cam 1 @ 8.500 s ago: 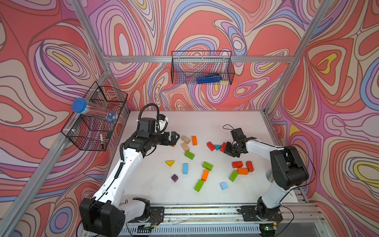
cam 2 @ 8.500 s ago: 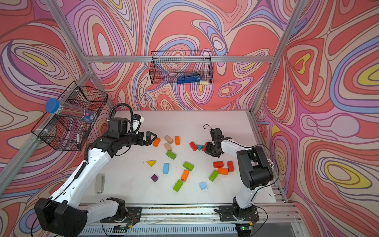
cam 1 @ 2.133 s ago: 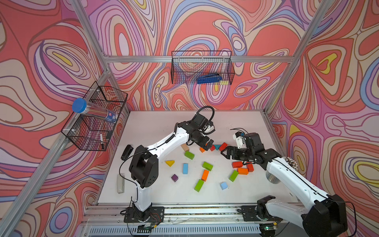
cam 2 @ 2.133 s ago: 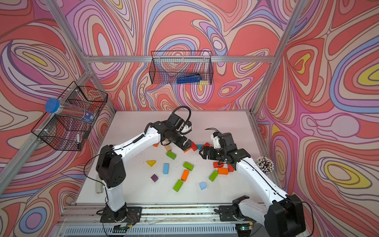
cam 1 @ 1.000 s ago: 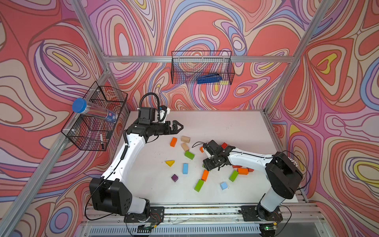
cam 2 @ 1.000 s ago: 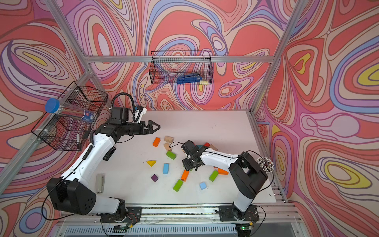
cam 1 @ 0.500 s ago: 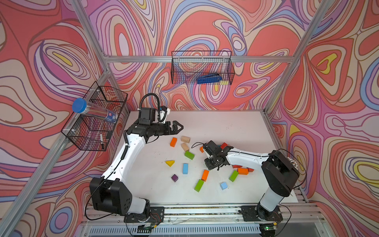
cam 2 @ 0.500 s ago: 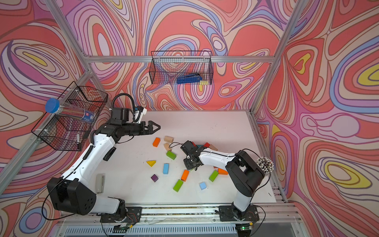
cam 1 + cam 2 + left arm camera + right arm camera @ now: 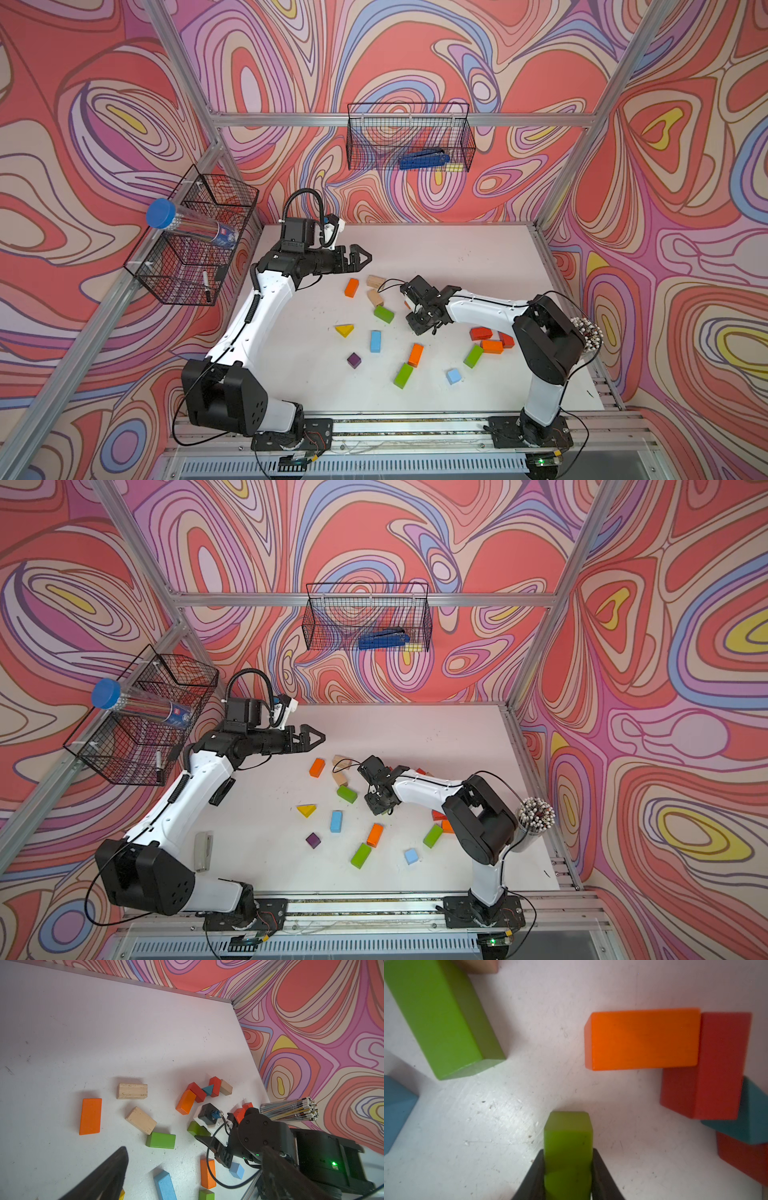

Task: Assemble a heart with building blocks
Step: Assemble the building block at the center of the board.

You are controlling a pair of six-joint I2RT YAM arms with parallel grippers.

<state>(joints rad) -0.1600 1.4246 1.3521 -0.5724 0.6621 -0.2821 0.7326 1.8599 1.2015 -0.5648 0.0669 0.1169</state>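
The right gripper (image 9: 568, 1152) pinches a green block (image 9: 568, 1132), whose long axis runs straight out past the fingertips. The orange brick (image 9: 643, 1039), touching a red brick (image 9: 708, 1076), lies near, ahead and aside, its length across that axis. The wide-open left gripper (image 9: 358, 260) is well apart.

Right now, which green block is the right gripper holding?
The green block pinched in the right gripper; the other green bricks lie free, untouched.

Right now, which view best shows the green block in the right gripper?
Right wrist: the green block fills the foreground, clamped in the right gripper. The left wrist view shows only one end of it. In both top views the gripper hides it.
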